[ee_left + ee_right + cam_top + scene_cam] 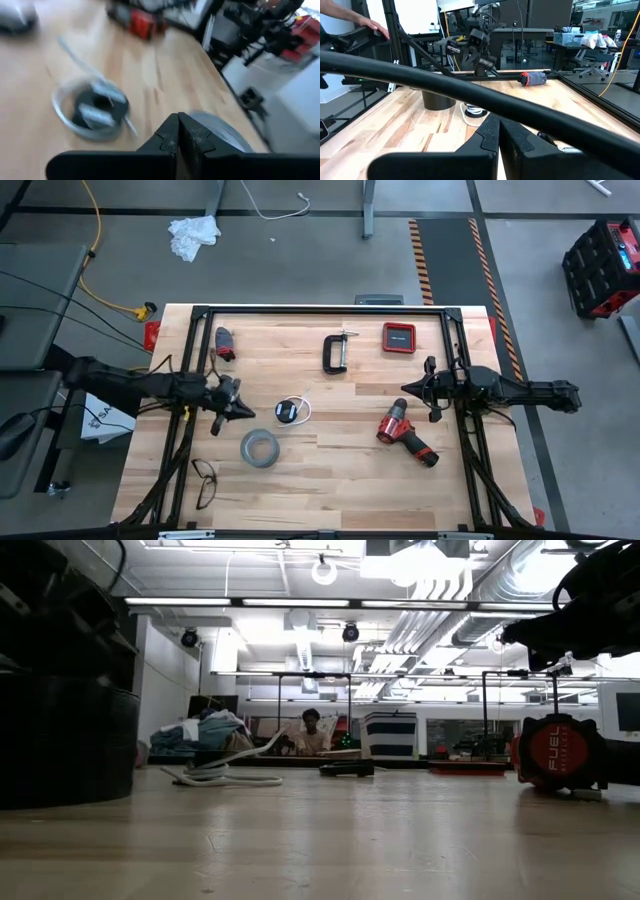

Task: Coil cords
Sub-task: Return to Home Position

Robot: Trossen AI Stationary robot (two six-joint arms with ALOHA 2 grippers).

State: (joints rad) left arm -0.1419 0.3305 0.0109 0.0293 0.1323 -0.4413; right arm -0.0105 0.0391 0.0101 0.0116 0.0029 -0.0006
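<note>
The small black round spool (pixel 289 412) with a white label lies flat on the wooden table near its middle. The thin white cord (pixel 305 410) lies in a loose loop around it. Both also show in the left wrist view, the spool (pixel 98 107) inside the cord's loop (pixel 60 107), and the cord shows in the low view (pixel 222 776). My left gripper (pixel 243 409) is shut and empty, a short way to the spool's left and above the table. My right gripper (pixel 408 387) is shut and empty, well to the spool's right, above the drill.
A grey tape roll (pixel 259 447) lies just near-left of the spool. A red drill (pixel 406 433), a black clamp (pixel 336 352), a red box (pixel 398 337), glasses (pixel 204 481) and a small red-grey tool (pixel 223 342) lie around. A black frame (pixel 320 311) edges the table.
</note>
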